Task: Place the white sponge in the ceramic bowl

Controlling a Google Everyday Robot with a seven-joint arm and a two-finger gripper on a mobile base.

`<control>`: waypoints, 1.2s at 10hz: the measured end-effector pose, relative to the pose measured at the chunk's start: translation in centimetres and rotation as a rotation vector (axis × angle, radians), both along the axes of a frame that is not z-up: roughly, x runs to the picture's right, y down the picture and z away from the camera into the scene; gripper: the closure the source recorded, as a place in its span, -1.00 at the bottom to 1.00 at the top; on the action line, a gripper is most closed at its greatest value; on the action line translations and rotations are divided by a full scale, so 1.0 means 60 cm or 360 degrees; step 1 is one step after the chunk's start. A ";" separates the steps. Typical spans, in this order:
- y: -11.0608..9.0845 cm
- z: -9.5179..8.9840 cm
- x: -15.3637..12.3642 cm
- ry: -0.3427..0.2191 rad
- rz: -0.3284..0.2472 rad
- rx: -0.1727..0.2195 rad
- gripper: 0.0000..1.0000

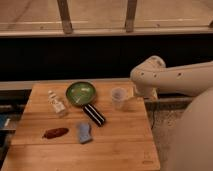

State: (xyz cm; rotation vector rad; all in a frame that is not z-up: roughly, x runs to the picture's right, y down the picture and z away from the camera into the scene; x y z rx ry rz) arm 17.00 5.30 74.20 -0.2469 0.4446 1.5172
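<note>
The white sponge [84, 132], a small pale bluish pad, lies on the wooden table [120, 145] at the front centre. The ceramic bowl [81, 93], green inside with a dark rim, stands at the back centre, behind the sponge. It looks empty. My gripper [143, 93] hangs at the end of the white arm [175, 80], over the table's back right corner. It is to the right of the bowl and far from the sponge.
A clear plastic cup [118, 97] stands just left of the gripper. A dark oblong bar [94, 114] lies between bowl and sponge. A small bottle [57, 104] stands left of the bowl. A reddish-brown lump [55, 132] lies left of the sponge.
</note>
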 end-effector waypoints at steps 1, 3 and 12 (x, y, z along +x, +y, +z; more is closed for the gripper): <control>0.000 -0.002 -0.036 -0.0039 -0.0032 0.0000 -0.60; 0.000 -0.005 -0.134 -0.0155 -0.0105 0.0002 -0.60; 0.022 -0.023 -0.282 -0.0402 -0.0249 -0.0010 -0.60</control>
